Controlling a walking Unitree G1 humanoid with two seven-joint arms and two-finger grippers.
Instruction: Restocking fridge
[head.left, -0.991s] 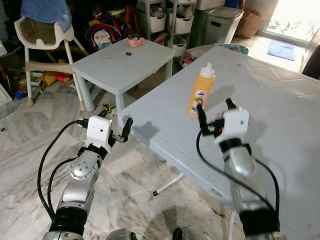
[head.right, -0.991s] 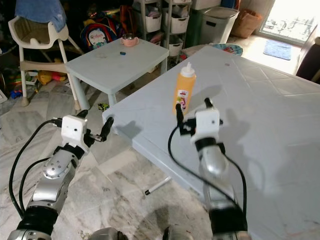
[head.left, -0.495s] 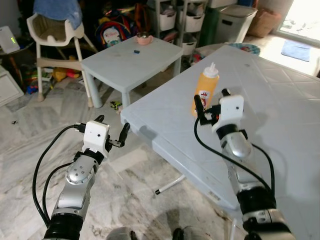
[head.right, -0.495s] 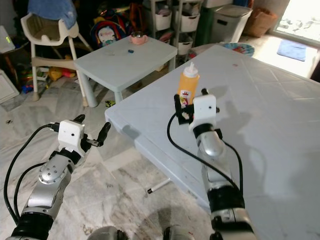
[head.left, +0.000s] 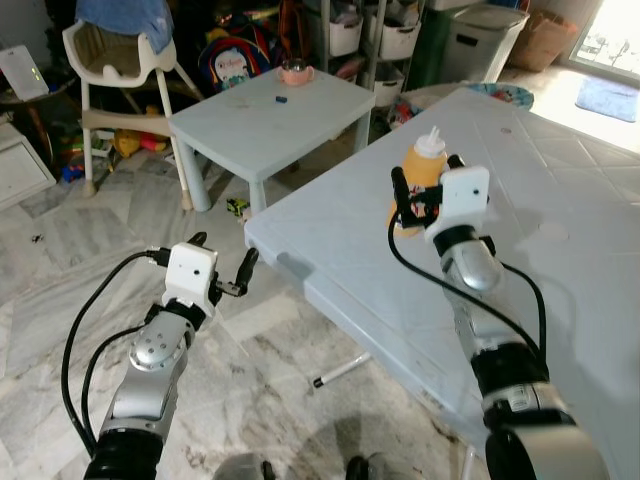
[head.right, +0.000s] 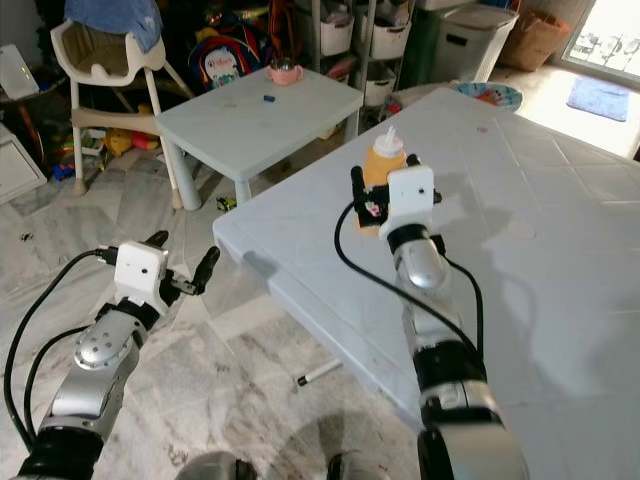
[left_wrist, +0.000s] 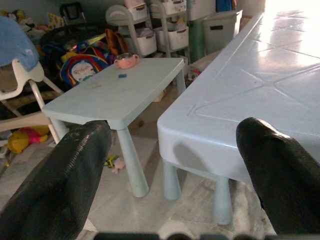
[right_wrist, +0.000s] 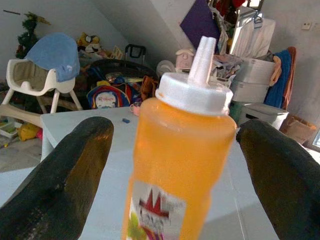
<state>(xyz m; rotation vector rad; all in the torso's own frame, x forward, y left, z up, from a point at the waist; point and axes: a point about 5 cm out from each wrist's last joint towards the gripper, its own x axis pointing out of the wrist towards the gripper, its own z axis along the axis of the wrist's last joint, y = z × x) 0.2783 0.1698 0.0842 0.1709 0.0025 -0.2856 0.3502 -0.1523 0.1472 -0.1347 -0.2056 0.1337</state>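
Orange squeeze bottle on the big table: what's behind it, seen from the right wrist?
Behind the orange squeeze bottle, between the open right gripper fingers: a small table with a pink cup, a high chair, a backpack and storage bins. The bottle hides whatever is directly behind it.

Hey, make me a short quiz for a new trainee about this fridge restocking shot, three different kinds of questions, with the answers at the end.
1. True or false: the right gripper is already shut on the orange squeeze bottle.
2. Multiple choice: the bottle stands on A) the small table, B) the large light-blue table, C) the floor.
3. Fill in: the left gripper hangs open in front of the large table's ____.

Key: 1 false, its fingers are open on both sides of the bottle. 2 B. 3 corner.
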